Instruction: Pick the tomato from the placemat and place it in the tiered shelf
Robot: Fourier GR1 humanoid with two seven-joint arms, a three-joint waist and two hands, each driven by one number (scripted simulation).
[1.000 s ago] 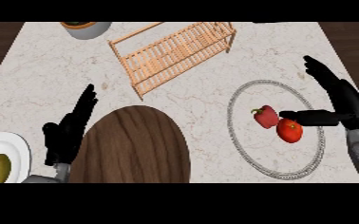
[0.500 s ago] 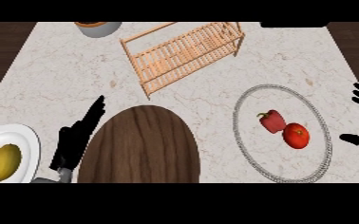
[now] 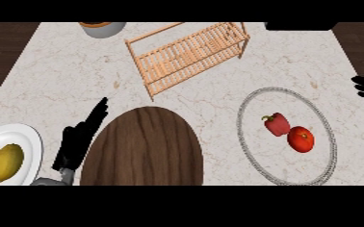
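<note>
The left hand [image 3: 77, 139] rests released, fingers straight, holding nothing, just beside the left edge of the dark round wooden board [image 3: 144, 149]. Left of the hand, a white plate [image 3: 27, 139] carries a yellow fruit [image 3: 8, 161]. A grey bowl with a brown rim [image 3: 101, 28] stands well above the board at the counter's far edge. The light wooden slatted tiered shelf [image 3: 188, 56] lies above and right of the board. The round grey-rimmed placemat [image 3: 286, 135] lies right of the board, apart from it. On the placemat, a red bell pepper [image 3: 277, 124] touches the round red tomato [image 3: 301, 139]. Only the fingertips of the right hand [image 3: 358, 84] show at the right edge; whether it is released cannot be told.
</note>
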